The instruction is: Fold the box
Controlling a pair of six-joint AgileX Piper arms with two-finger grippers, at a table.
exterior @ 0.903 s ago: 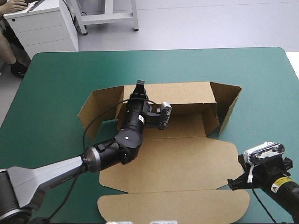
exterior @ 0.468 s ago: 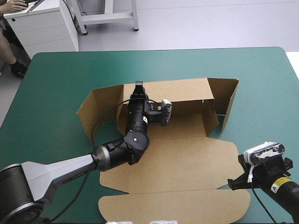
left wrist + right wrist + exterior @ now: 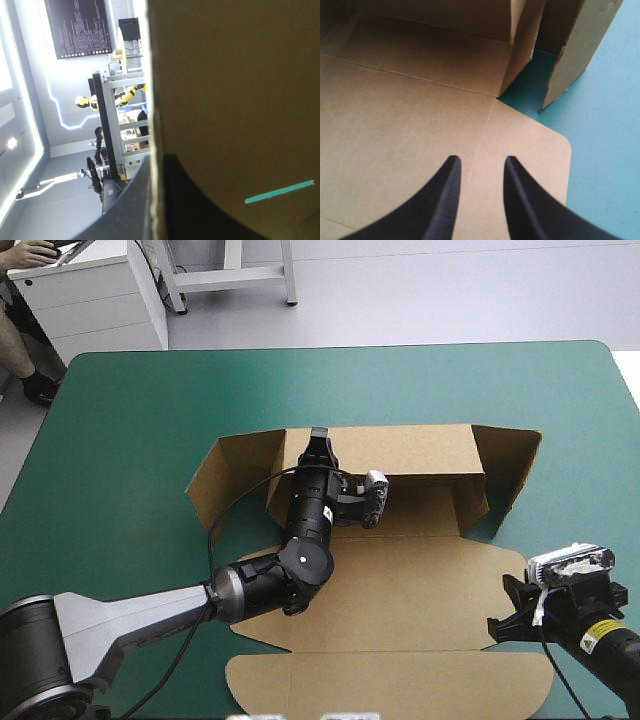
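Left hand (image 3: pixel 318 437) first, seen from the high view: it reaches in over the brown box (image 3: pixel 420 580) and pinches the top edge of the raised back wall, near its left end. To either side of that hand a side flap stands up, angled outward. Behind its wrist the floor panel and the wide lid lie flat on the teal-green surface (image 3: pixel 150 420). The right hand (image 3: pixel 520 605) sits low at the lid's right edge, well apart from the left one, pointing in over the board. From up here I can make out its fingers.

From the left wrist, the left hand (image 3: pixel 158 165) is all but closed on the board. The wall's pale cut edge runs straight up between the two black fingers (image 3: pixel 200 210), one on each face. The box (image 3: pixel 235 90) fills everything to one side of that edge.

From the right wrist, the right hand (image 3: pixel 480 162) holds nothing. Its fingers (image 3: pixel 447 200) stand a narrow gap apart over the flat lid of the box (image 3: pixel 410 100), near a rounded corner; whether they touch the board I can't tell. Ahead of it the floor panel meets the upright wall. Ahead and off to one side, a raised side flap stands with bare surface (image 3: pixel 605 110) beside it.
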